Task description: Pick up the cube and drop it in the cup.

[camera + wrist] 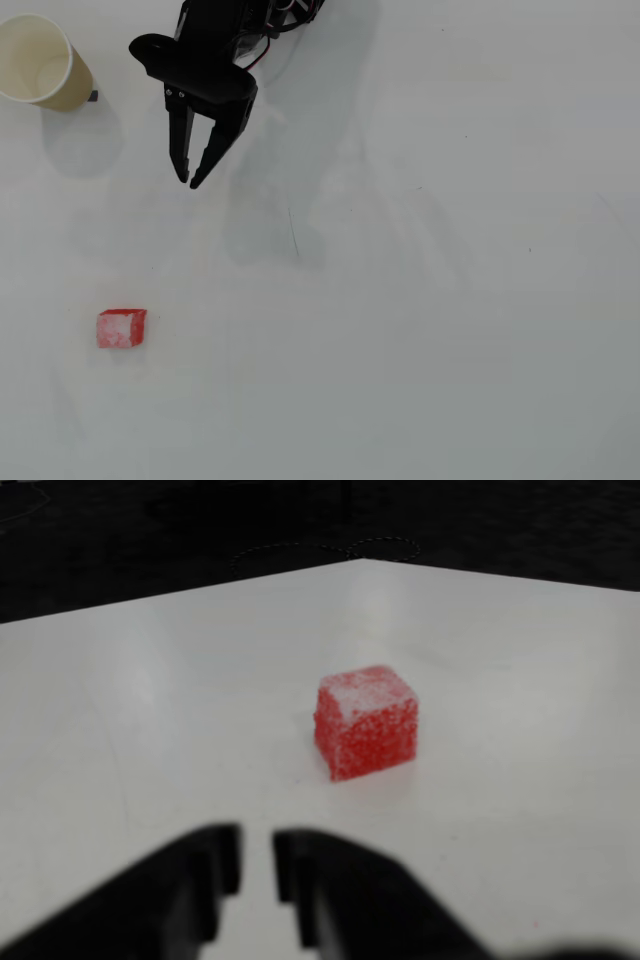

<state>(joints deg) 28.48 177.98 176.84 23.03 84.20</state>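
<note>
The cube [121,328] is a small red block with a whitish top, lying on the white table at the lower left of the overhead view. In the wrist view the cube [366,722] sits ahead of my fingertips and a little to the right, untouched. My black gripper [189,181] hangs well above the cube in the overhead view, its fingers drawn together to a narrow slit with nothing between them. That same slit of the gripper [256,855] shows at the bottom of the wrist view. The beige cup [35,60] stands upright in the top left corner.
A small dark mark [93,96] lies on the table [450,300] right beside the cup's base. In the wrist view the far table edge [380,562] meets a dark background beyond the cube.
</note>
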